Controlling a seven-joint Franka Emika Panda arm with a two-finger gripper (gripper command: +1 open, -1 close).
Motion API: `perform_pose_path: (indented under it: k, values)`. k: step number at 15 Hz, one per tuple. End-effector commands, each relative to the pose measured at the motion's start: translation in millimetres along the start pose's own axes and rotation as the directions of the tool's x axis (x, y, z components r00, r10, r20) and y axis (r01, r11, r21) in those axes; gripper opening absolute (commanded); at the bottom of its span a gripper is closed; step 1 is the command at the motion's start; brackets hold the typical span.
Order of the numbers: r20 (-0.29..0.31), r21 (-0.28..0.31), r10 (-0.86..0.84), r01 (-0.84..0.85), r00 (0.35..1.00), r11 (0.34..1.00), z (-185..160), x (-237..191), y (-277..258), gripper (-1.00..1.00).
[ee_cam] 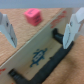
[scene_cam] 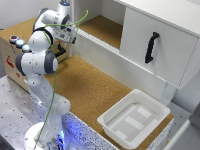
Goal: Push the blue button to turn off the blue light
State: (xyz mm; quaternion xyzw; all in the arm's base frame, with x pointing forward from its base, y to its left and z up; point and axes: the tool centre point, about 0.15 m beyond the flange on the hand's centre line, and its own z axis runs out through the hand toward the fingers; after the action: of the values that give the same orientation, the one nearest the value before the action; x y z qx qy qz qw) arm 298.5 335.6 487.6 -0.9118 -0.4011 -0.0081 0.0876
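On top of the wooden box (scene_cam: 12, 56) at the exterior view's left edge sits the blue button (scene_cam: 20, 43), a small domed cap between a darker round knob (scene_cam: 13, 38) and another small cap (scene_cam: 25, 48). Just beside it, partly behind the arm's white joints, the gripper (scene_cam: 62, 50) hangs near the box's side. From the wrist view, its fingers (ee_cam: 75, 26) stand wide apart, holding nothing, above the box's printed face, with a pink cube (ee_cam: 33, 17) on the cork beyond.

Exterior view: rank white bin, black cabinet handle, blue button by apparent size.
1. White bin, by far the largest.
2. Black cabinet handle.
3. Blue button, a tiny cap.
All clearly distinct despite differing camera distance.
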Motion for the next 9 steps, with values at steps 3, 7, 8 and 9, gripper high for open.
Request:
perform_pose_path:
  k: [3, 7, 8, 9]
  values:
    - [0.057, -0.011, -0.317, 0.318, 0.947, 0.948, -20, -24, -123, 1.00]
    - [0.063, -0.052, -0.340, 0.344, 0.938, 0.938, -18, -9, -181, 1.00]
    - [0.067, -0.047, -0.328, 0.332, 0.942, 0.942, -15, 0, -190, 1.00]
    - [0.066, -0.052, -0.335, 0.339, 0.940, 0.939, -14, 7, -198, 1.00]
